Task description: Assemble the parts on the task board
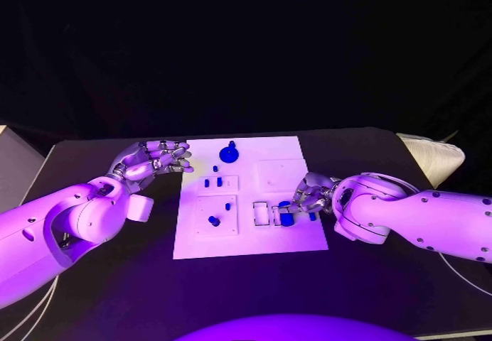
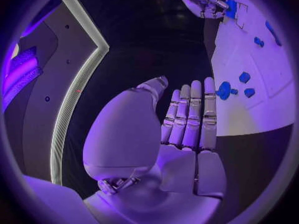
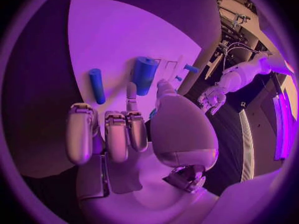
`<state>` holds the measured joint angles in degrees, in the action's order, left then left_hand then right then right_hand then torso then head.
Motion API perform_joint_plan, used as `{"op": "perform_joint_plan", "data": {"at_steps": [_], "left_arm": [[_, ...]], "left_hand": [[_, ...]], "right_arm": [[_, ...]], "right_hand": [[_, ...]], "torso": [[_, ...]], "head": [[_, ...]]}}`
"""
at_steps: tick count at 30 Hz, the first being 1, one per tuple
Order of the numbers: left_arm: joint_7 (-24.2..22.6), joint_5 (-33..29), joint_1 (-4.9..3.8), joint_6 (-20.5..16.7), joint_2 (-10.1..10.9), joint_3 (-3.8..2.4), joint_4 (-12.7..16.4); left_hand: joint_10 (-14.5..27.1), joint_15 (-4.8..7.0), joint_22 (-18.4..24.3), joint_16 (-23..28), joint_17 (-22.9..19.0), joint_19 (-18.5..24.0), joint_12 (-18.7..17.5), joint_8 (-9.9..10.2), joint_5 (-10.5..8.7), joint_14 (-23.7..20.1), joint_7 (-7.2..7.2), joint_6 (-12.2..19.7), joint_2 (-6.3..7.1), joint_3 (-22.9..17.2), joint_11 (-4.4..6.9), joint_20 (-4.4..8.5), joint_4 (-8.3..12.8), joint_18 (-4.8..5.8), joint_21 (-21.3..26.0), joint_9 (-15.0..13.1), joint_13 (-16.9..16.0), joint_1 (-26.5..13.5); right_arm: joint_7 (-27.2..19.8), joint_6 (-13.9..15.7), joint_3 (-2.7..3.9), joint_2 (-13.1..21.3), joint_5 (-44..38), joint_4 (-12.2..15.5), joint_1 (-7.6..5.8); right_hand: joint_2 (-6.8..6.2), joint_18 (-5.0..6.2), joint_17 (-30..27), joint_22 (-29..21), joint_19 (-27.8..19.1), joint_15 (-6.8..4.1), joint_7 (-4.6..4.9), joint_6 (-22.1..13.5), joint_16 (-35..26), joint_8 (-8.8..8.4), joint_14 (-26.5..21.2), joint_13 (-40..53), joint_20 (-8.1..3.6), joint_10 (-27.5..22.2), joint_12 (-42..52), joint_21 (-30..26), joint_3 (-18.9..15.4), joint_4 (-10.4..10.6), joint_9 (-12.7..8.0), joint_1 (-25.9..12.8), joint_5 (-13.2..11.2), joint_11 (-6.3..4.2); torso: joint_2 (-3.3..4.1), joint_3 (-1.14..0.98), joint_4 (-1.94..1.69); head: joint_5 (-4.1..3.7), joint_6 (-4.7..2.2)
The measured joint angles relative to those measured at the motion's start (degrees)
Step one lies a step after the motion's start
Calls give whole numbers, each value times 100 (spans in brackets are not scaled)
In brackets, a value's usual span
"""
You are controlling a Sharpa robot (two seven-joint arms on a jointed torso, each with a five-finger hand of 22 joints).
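Parts: smooth blue cylinders (image 3: 144, 74) lie on the flat white task board (image 1: 282, 238) mid-table. Right hand (image 1: 304, 197) hovers over them, fingers curled, apparently holding nothing. Left hand (image 1: 153, 160) is open, empty, beside the board's edge.

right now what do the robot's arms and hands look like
Both arms are smooth white rounded shells with small dark screw dots, tinted by the purple light. The left hand and right hand are silver metal with segmented fingers. Thin pale cables trail beside the left arm.

white rounded arms (image 1: 92, 213) with dark screws, jointed silver fingers (image 2: 190, 109).
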<state>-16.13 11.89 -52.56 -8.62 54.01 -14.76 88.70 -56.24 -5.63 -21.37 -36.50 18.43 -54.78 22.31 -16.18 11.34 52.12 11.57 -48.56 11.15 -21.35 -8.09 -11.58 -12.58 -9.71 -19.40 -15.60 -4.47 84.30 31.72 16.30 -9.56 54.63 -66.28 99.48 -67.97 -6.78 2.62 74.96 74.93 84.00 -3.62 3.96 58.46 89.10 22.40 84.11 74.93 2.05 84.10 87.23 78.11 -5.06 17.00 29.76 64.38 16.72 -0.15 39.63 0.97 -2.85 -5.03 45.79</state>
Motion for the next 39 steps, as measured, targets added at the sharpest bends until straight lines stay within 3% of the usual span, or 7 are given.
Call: {"op": "perform_joint_plan", "data": {"at_steps": [7,19,24,26,33,39], "left_arm": [[0,-6,0,-3,11,0,3],[4,-15,0,-5,20,0,3],[8,-17,0,-5,20,0,3],[9,-19,0,-5,20,0,3],[18,-22,0,-5,20,0,-2],[23,-25,0,-3,17,0,-12]], "left_hand": [[0,0,6,0,0,0,0,0,0,0,0,0,0,0,0,0,0,0,0,0,10,0],[1,0,5,0,4,0,0,0,0,-1,0,0,0,0,0,0,0,0,0,1,16,0],[1,0,5,0,4,0,0,0,0,-1,0,0,0,0,0,0,1,0,0,1,16,0],[1,0,5,0,4,0,0,0,0,0,0,0,0,0,0,0,0,0,0,1,16,0],[-1,0,12,24,4,0,-23,1,0,-1,0,0,0,0,-2,0,-31,0,0,1,16,0],[-20,0,12,24,8,1,-23,1,0,-1,0,0,0,-1,-22,0,-31,0,23,1,23,0]], "right_arm": [[43,-79,-8,-134,29,-128,86],[80,-246,13,-228,-23,-207,90],[83,-226,13,-235,-100,-195,100],[83,-192,12,-227,-122,-175,105],[77,0,-3,-134,-32,-57,108],[80,133,-11,-51,319,69,-51]], "right_hand": [[-24,0,-1,0,0,0,17,-17,22,-1,0,-1,0,0,0,35,-38,7,7,-22,-31,0],[20,-1,-2,-1,0,1,11,-6,44,88,0,-1,1,0,0,67,-57,-10,61,-26,-68,0],[200,-1,-2,-2,-1,-19,-6,-21,44,120,-19,-1,1,0,0,159,-62,-16,118,163,249,1],[226,0,-2,-2,0,-19,-18,-43,44,121,-19,-2,1,-1,0,197,-52,-25,128,261,482,1],[340,0,-2,-2,0,-40,-52,-94,44,116,2,-2,1,-21,0,225,5,-33,101,394,904,-19],[338,-1,-3,0,-1,-40,-42,-77,66,112,2,-2,1,-21,0,250,20,-48,105,450,937,-19]], "torso": [[-1,-4,2],[-4,-10,8],[-5,-10,7],[-6,-10,7],[-7,-10,6],[-13,-4,5]], "head": [[21,32],[36,60],[44,68],[49,69],[66,64],[79,55]]}}
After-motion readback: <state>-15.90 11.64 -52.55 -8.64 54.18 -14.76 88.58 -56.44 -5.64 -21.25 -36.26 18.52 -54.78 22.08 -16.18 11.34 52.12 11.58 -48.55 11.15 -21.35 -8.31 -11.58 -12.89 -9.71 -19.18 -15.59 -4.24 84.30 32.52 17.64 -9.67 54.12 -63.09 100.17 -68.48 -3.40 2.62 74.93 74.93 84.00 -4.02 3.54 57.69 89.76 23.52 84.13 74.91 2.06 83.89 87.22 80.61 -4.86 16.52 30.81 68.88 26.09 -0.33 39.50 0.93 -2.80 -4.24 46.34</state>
